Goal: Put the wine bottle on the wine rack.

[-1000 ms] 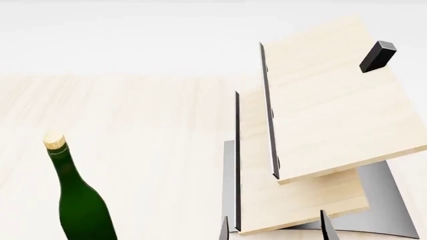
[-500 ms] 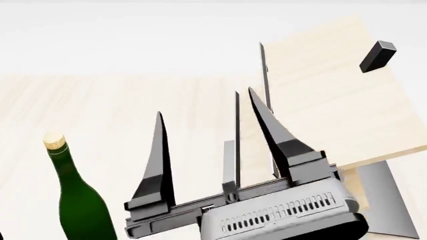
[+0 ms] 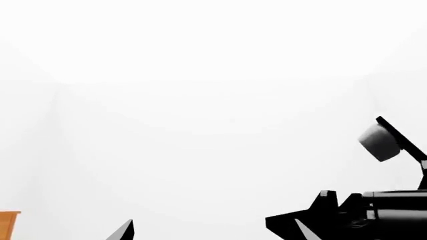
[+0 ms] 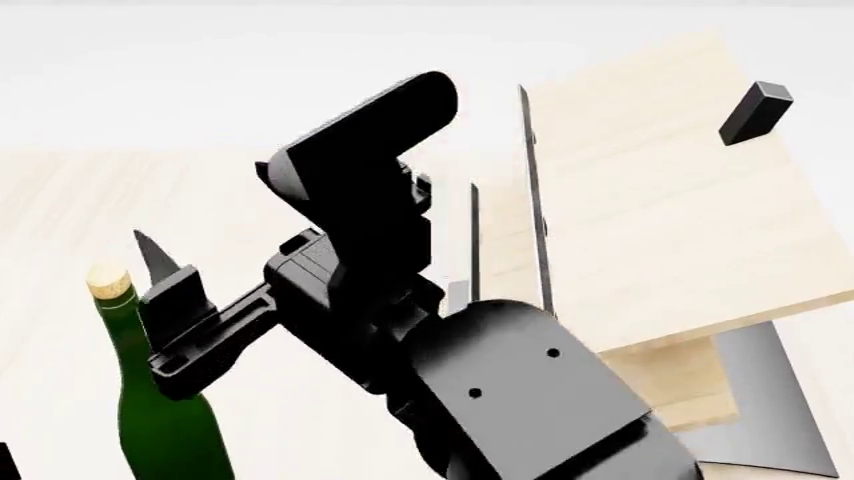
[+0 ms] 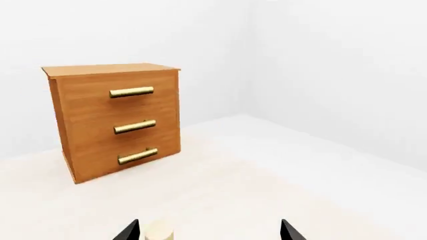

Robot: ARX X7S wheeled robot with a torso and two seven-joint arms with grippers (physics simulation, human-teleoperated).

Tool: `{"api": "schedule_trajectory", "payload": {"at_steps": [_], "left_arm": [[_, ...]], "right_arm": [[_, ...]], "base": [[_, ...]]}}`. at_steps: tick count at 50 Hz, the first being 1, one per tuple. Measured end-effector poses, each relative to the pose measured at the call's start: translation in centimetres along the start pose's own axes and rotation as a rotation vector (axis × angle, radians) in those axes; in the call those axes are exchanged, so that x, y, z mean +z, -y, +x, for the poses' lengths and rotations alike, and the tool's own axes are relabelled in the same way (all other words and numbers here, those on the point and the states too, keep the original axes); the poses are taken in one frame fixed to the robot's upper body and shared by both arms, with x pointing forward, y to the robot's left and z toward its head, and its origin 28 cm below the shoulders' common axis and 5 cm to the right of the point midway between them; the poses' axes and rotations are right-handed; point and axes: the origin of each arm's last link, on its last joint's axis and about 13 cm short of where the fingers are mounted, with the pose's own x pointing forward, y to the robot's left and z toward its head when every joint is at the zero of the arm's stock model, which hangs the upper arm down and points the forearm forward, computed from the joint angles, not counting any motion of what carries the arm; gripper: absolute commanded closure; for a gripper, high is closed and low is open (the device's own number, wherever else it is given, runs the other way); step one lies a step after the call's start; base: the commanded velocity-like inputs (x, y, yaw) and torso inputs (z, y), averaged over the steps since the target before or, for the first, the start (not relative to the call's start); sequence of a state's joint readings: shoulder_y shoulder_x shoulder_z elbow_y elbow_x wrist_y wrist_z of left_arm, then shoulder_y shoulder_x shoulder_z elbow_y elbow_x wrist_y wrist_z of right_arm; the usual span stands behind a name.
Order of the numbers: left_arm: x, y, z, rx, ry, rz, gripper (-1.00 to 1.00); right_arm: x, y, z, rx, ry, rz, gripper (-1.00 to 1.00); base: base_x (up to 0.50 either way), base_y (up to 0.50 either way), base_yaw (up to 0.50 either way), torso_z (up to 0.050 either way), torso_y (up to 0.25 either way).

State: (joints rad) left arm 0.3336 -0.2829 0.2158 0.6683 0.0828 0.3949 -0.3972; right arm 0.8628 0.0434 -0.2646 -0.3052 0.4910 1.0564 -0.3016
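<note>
The wine bottle (image 4: 158,400) stands upright on the table (image 4: 267,200), left of the wine rack (image 4: 641,210), its cork just beyond the right gripper (image 5: 210,231)'s wide-spread fingers; nothing is held.

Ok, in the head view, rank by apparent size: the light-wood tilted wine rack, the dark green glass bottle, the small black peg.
1. Light-wood tilted wine rack
2. Dark green glass bottle, partly cut off by the frame
3. Small black peg
</note>
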Motion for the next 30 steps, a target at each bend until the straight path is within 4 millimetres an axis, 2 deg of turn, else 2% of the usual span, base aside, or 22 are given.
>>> {"api": "schedule_trajectory", "payload": {"at_steps": [13, 30], "left_arm": [[0.1, 0.1, -0.1, -0.005, -0.002, -0.004, -1.00], [0.2, 0.2, -0.2, -0.012, -0.002, -0.011, -1.00]], "right_arm": [[0.1, 0.1, 1.8, 0.239, -0.132, 0.091, -1.00], [-2.1, 0.6, 5.2, 0.271, -0.189, 0.107, -1.00]], "base": [[0.00, 0.00, 0.00, 0.000, 0.000], [0.00, 0.00, 0.00, 0.000, 0.000]]}}
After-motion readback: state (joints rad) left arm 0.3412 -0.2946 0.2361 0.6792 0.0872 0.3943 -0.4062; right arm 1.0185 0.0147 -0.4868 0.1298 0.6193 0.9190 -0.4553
